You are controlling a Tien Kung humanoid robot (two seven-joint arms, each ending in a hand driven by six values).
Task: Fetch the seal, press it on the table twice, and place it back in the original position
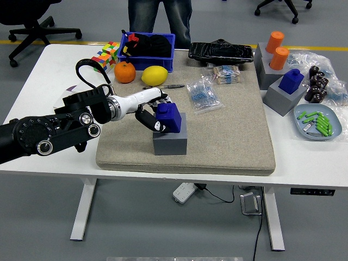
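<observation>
A blue seal (169, 117) stands in a grey block holder (170, 141) on the beige mat (228, 141). My left hand (153, 112) comes in from the left, its white and black fingers curled around the seal's left side and grasping it. The seal's base still sits in the holder. The right arm is out of the picture.
A second blue seal (292, 80) in a grey holder and two orange cylinders (278, 49) stand at the right. On and around the back of the mat are a lemon (155, 75), an orange (125, 72), a pen (163, 86), a blue bin (148, 51), a cube puzzle (105, 57). A person (160, 15) stands at the far side.
</observation>
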